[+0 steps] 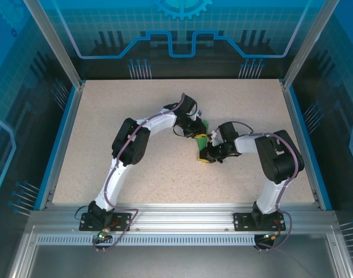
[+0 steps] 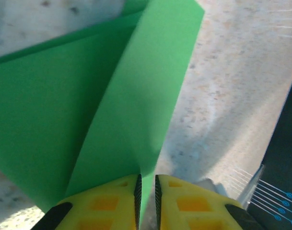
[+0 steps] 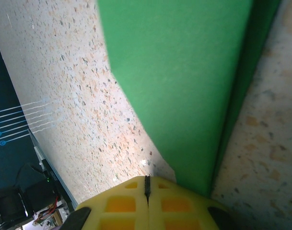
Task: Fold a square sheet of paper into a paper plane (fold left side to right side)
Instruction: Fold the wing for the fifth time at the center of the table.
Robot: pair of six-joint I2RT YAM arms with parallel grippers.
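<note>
My left hand [image 2: 146,189] is parted only a slit, with the far end of the square sheet of paper [image 2: 54,110] running into it. My right hand [image 3: 146,184], closed, sits at its near end. Folded narrow, it lies mid-tabletop [image 1: 153,191], long axis running from far edge to near edge.

Square sheet of paper [image 1: 202,139] largely hidden beneath left gripper [image 1: 196,132] and right gripper [image 1: 206,156] from above, cropped in both wrist views, left jaws perhaps nipping its edge
</note>
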